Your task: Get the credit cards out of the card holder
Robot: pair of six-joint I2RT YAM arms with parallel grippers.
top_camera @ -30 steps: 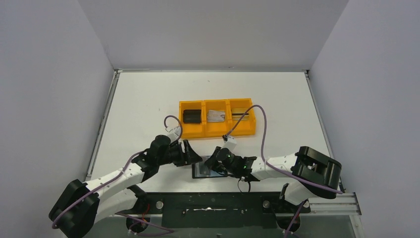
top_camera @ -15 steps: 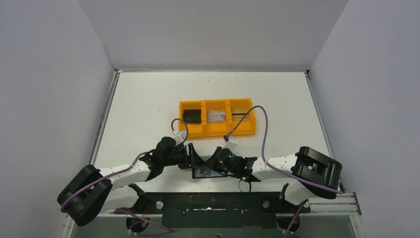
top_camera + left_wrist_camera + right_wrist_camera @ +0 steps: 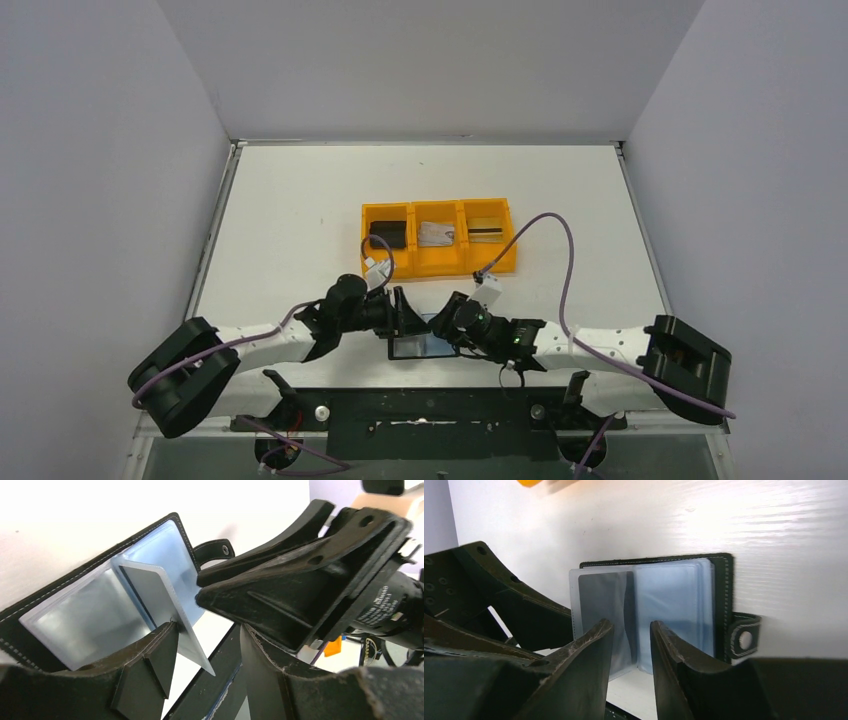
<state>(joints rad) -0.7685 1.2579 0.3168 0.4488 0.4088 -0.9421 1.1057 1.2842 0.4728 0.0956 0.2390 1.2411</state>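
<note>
My left gripper hangs over the open card holder at the table's near edge. Its fingers are spread, and a clear plastic leaf stands up between them, leaning on one finger only, not pinched. A grey rectangle shows in that leaf. It may be a card, but I can't be sure. My right gripper faces the holder from 3 o'clock, jaws parted with nothing between them. At 12 o'clock from the holder sits the orange tray, with a black block in its left compartment, the silvery-grey card in the middle and the gold card on the right.
</note>
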